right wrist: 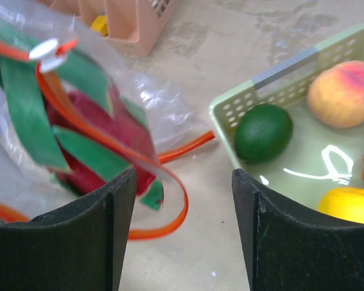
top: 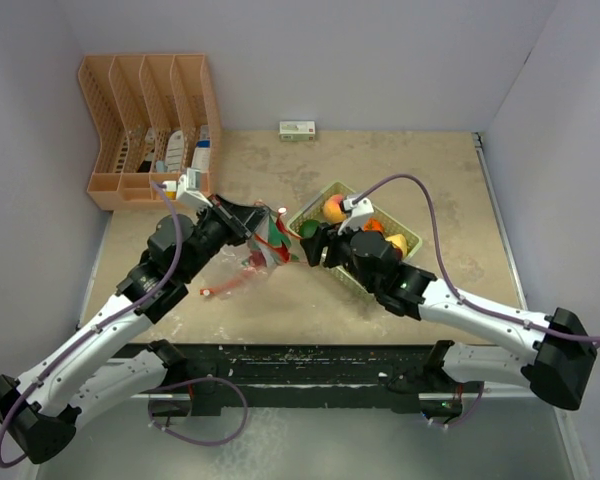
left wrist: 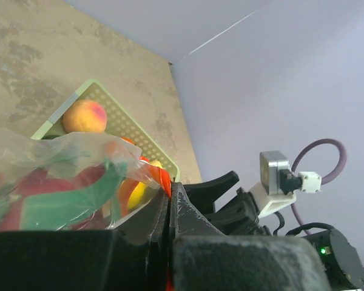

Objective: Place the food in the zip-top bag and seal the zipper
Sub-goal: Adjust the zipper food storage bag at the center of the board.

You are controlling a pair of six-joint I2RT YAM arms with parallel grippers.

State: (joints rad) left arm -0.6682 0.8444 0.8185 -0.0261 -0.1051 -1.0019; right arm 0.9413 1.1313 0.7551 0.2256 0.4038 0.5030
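The clear zip-top bag (top: 265,240) hangs lifted at mid-table with a red and green toy food (right wrist: 91,130) inside. My left gripper (top: 248,218) is shut on the bag's orange-red zipper strip (left wrist: 164,179), holding the mouth up. The zipper (right wrist: 170,182) loops open in the right wrist view, its white slider tab (right wrist: 45,50) at the top left. My right gripper (top: 310,247) is open and empty, between the bag and the pale green tray (top: 315,205). In the tray lie a peach (right wrist: 343,91), a dark green fruit (right wrist: 262,133), a yellow fruit (right wrist: 349,203) and an orange one (top: 374,226).
An orange-pink slotted organiser (top: 150,125) with small items stands at the back left. A small white and green box (top: 297,130) lies by the back wall. Grey walls close in on three sides.
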